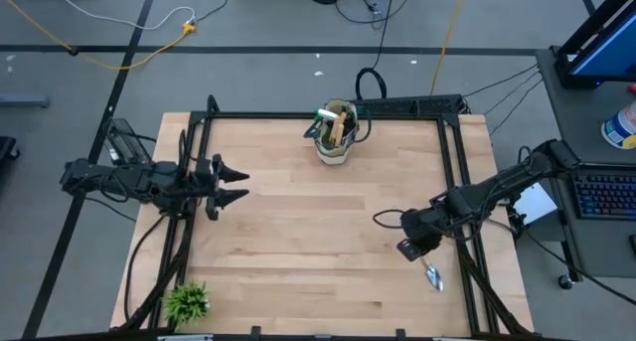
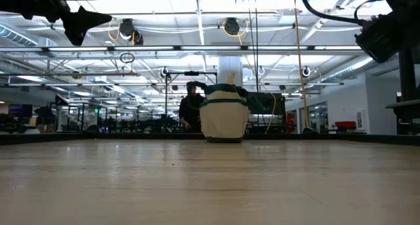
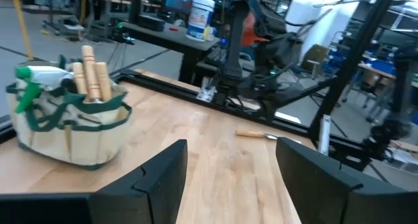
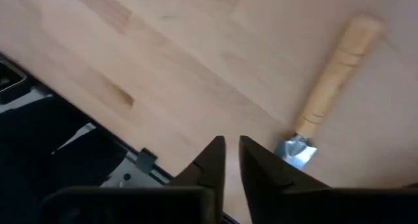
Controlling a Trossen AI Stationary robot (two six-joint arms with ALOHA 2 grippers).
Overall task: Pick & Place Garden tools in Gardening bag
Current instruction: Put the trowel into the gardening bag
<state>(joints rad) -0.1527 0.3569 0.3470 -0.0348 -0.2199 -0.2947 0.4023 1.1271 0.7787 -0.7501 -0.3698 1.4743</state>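
Observation:
The beige gardening bag (image 1: 338,132) stands upright at the table's far middle, with wooden handles and a green spray bottle sticking out of its top; it also shows in the left wrist view (image 3: 65,119) and the low view (image 2: 224,113). A wooden-handled trowel (image 1: 434,274) lies flat on the table near the right near corner, and its handle (image 4: 333,80) and metal blade (image 4: 297,152) show in the right wrist view. My right gripper (image 4: 232,152) hovers above the table just beside the trowel's blade, fingers shut and empty. My left gripper (image 1: 234,182) is open and empty, held high over the table's left side.
A small spiky green plant (image 1: 187,301) stands at the near left corner. A dark metal frame (image 1: 452,162) runs along the table's edges. A person (image 2: 190,107) shows beyond the far edge behind the bag. Bare wood lies across the table's middle (image 1: 318,232).

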